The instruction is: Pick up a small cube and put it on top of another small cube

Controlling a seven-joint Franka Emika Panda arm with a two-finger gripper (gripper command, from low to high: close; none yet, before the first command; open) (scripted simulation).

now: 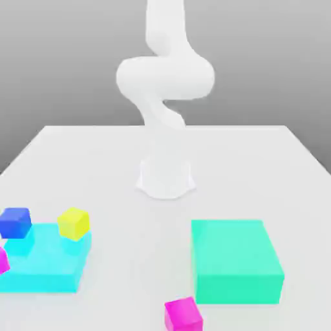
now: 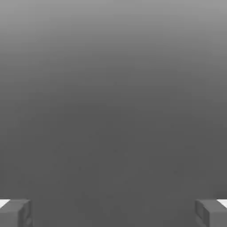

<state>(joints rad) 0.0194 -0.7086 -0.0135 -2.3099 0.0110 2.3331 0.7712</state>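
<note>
Because the pink cube (image 1: 183,315) sits at the table's (image 1: 129,155) near edge, just off the near corner of the teal block (image 1: 236,260) toward the exterior view's left, it lies well apart from the arm (image 1: 165,97), whose base stands mid-table far behind it. That gap is what the coming move turns on: the gripper (image 2: 113,213) has to travel out over the teal block's side toward the near edge before any descent makes sense. Its fingers (image 2: 15,213) stand wide apart in the hand view, spread and holding nothing, with bare grey between them.

A cube has no long axis to speak of, but this 1 looks turned slightly against the table edge, so I judge the wrist may need a small twist to meet flat faces.

A likely target (the blue cube (image 1: 15,222) or the yellow cube (image 1: 74,223)) rests on the cyan block (image 1: 45,265) near the table's edge at the exterior view's left. Another sliver of pink (image 1: 2,260) touches that block's left side.
</note>
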